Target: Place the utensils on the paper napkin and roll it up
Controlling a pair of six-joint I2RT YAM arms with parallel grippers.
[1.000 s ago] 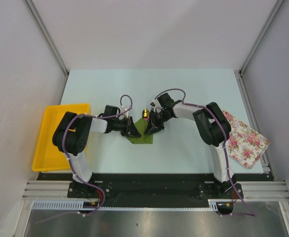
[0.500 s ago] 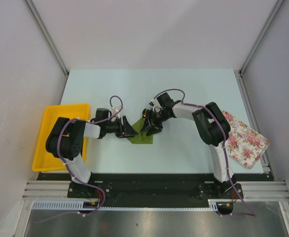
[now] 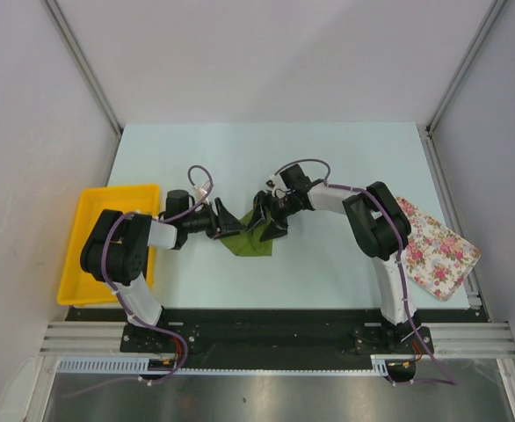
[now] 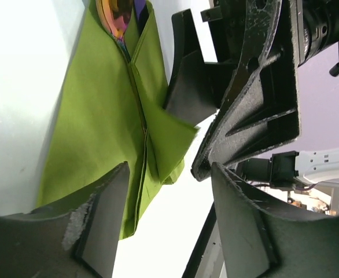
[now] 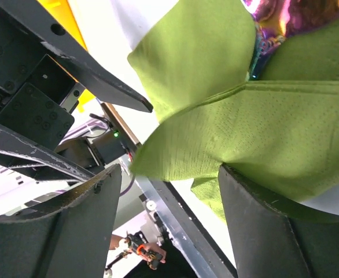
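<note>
From above, the green napkin (image 3: pixel 250 242) lies on the table (image 3: pixel 328 158) just toward 6 o'clock of its middle, folded into a diamond. The left claw (image 3: pixel 228 221) reaches in from 9 o'clock and the right claw (image 3: pixel 264 221) from 3 o'clock. They face each other low over the napkin's far half, I'd guess so that each can work one side flap. The arms hide the cutlery from here, and I cannot tell whether the claws touch the paper. A yellow tray (image 3: pixel 82 264) sits at the 9 o'clock edge and a flowered cloth (image 3: pixel 438 246) at the 3 o'clock edge, both well apart from the work.

From the left wrist, that claw's jaws stand wide apart with nothing pinched between them. Below them the napkin's two side flaps meet at a seam down the middle, and one loose corner pokes toward 3 o'clock. At 12 o'clock the shiny head of a spoon (image 4: pixel 117 14) peeks out of the fold, cut off by the frame. Part of another, dark purple piece shows beside it, but the rest is buried, so how many are inside I cannot say.

From the right wrist, those jaws are spread wide too and hold nothing. A flap lifts off the bundle toward 9 o'clock, which suggests the wrap is loose rather than rolled tight. The spoon's head glints at 1 o'clock, partly cropped.
</note>
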